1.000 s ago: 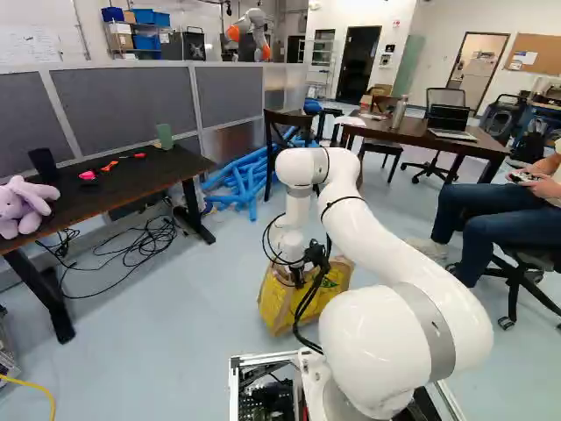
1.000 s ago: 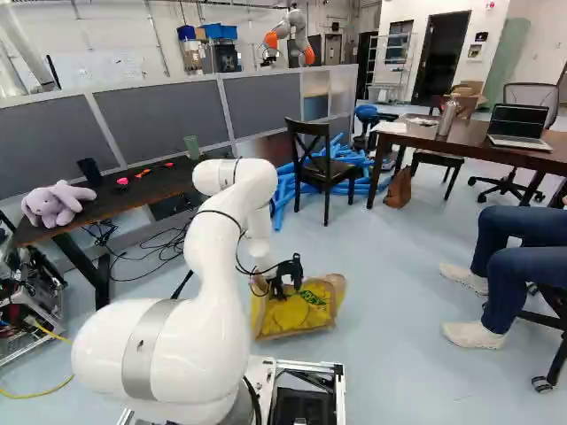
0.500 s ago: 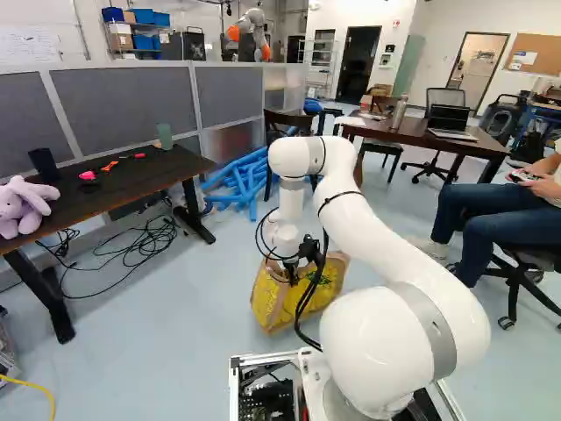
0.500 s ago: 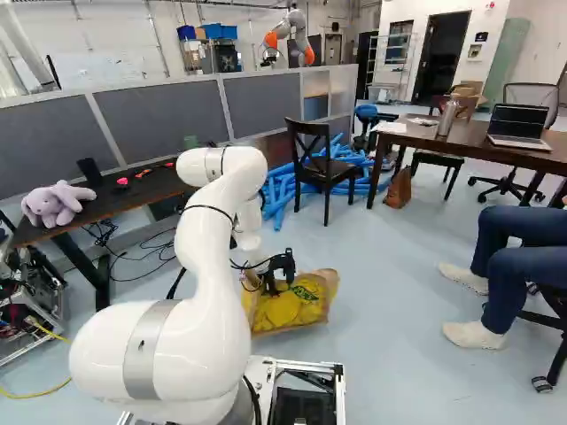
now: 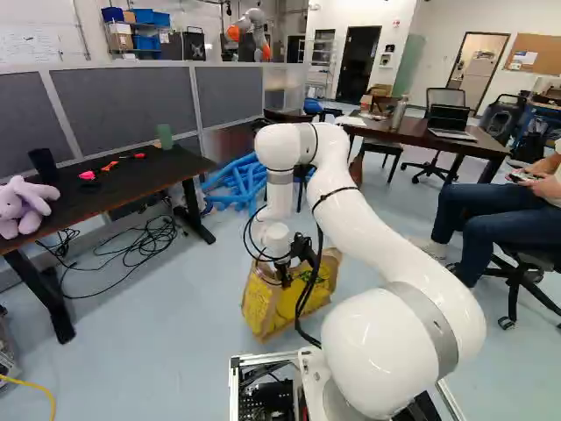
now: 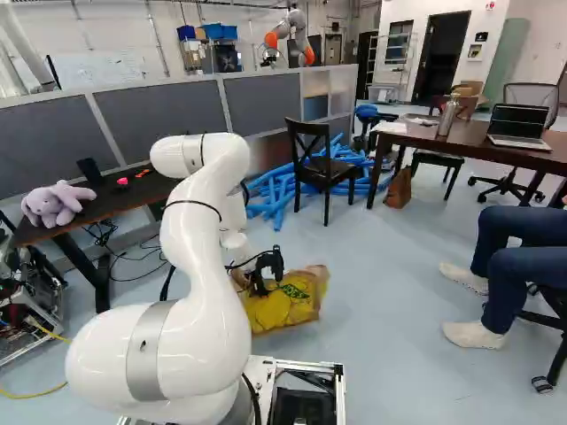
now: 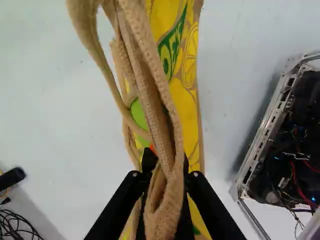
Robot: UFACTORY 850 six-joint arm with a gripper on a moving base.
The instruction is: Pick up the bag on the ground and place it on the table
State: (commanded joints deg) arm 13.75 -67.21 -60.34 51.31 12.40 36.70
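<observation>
The yellow and tan bag (image 5: 308,292) hangs under or stands below my gripper (image 5: 286,277) in the left base view; whether its bottom touches the floor I cannot tell. In the right base view the same bag (image 6: 288,305) shows its printed side. Seen from the wrist, my gripper (image 7: 165,162) is shut on the bag's woven handle (image 7: 165,200), which bunches between both fingers. The yellow body of the bag (image 7: 187,100) spreads beneath. A black table (image 5: 114,182) stands at the left of the left base view, and a brown table (image 5: 412,133) farther back at the right.
On the black table are a purple plush (image 6: 58,204), a dark cup (image 5: 44,164) and a green cup (image 5: 165,136). Cables (image 5: 131,250) lie below. A chair (image 6: 326,168) stands before blue tubes (image 6: 275,190). A seated person (image 6: 523,252) is at the right. Another robot (image 6: 292,34) stands far back.
My arm has swung left toward the black table's side, and the bag has moved left with the gripper across the floor area, turning a little. The base has not moved.
</observation>
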